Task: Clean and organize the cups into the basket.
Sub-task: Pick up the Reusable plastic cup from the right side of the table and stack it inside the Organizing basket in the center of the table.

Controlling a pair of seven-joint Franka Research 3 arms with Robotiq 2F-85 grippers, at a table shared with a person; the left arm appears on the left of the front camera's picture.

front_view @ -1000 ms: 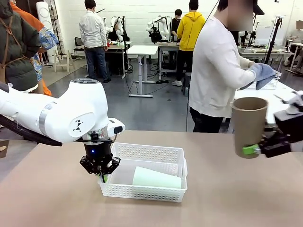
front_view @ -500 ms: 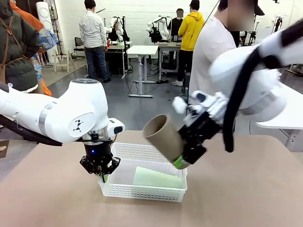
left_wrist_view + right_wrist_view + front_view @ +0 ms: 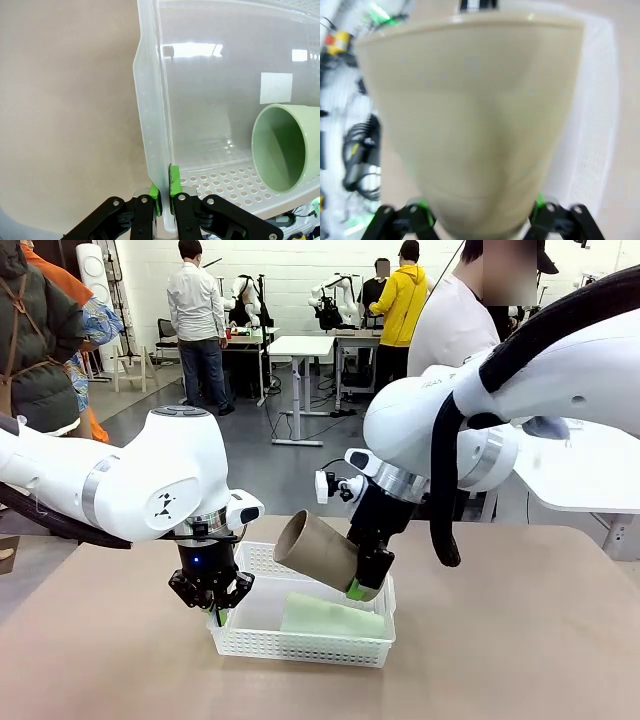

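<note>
**Tan cup held aslant over the basket, not yet laid down**

Grasping the tan cup (image 3: 318, 552) at its narrow base with the right gripper (image 3: 360, 587), fingers clenched on two opposite sides of it. Same grasp seen from behind in the right wrist view, with the wide mouth far from the camera. Holding it in the air over the right part of the basket (image 3: 300, 648), well above the table (image 3: 520, 640). Strongly tilted: long axis running from the base, low and toward the robot's right, up to the open mouth, turned to the robot's left.

Pinching the left short wall of the basket with the left gripper (image 3: 213, 612). In the left wrist view, fingers closed tight on the thin wall, one inside and one outside. Judged to be steadying the basket.

Already inside the basket, lying on its side along the near wall: the mint cup (image 3: 333, 618), mouth toward the left gripper. Placed just below the right fingers and the base of the tan cup. Impossible to tell whether touching or apart.

Probably at the step of laying the tan cup down. Free floor of the basket to be found behind the mint cup, at the far wall, and not straight under the fingers. Would call for a small shift toward that far side and a flatter axis, parallel to the mint cup, before opening. Nearer arm for this: the right one.

No brand or readable writing on either cup or on the basket.
</note>
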